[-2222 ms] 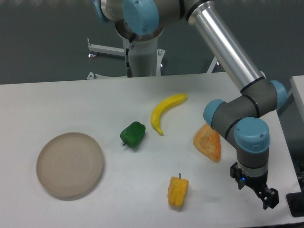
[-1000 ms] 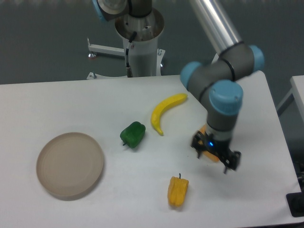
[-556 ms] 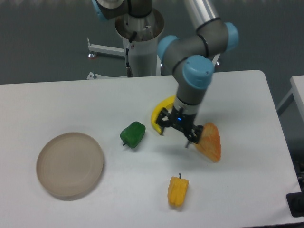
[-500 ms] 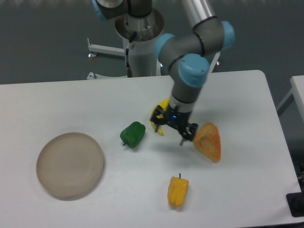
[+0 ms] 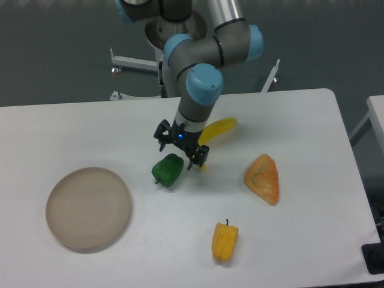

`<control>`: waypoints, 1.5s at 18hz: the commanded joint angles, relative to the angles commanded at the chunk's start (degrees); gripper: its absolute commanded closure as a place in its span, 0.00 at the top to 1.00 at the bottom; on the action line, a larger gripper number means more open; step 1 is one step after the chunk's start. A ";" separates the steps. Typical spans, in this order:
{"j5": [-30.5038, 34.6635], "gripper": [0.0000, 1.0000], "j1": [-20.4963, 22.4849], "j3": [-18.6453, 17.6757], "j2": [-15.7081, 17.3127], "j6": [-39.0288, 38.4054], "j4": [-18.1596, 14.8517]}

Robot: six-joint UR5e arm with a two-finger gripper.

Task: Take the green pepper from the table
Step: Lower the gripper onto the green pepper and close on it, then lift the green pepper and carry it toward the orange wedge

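View: fixed camera, 1 view only.
Pepper: the green pepper (image 5: 167, 170) lies on the table (image 5: 312, 240), about midway between the left and right edges and somewhat nearer the far edge, stem toward the near-left; nothing touches it.
Claw: the gripper (image 5: 180, 147) hangs just above and to the far-right of the pepper, jaws spread wide, holding nothing.
Neighbours: the banana (image 5: 215, 129) lies just behind the gripper, partly hidden by the wrist; the plate (image 5: 89, 207) sits near the left edge; the orange piece (image 5: 263, 179) and the yellow pepper (image 5: 224, 242) lie well apart toward the right and near edges.
Risk 1: the gripper is not centred over the pepper; a straight descent from here could land 1 finger on its top and roll it away.
Risk 2: the pepper is glossy and lumpy; a grip on a sloping lobe could squeeze it out.
Risk 3: the right finger could catch the banana tip if the approach drifts toward the far-right.
Risk 4: descending too low would strike the table.
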 joint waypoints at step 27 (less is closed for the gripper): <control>0.26 0.29 1.40 4.20 -0.97 1.84 1.77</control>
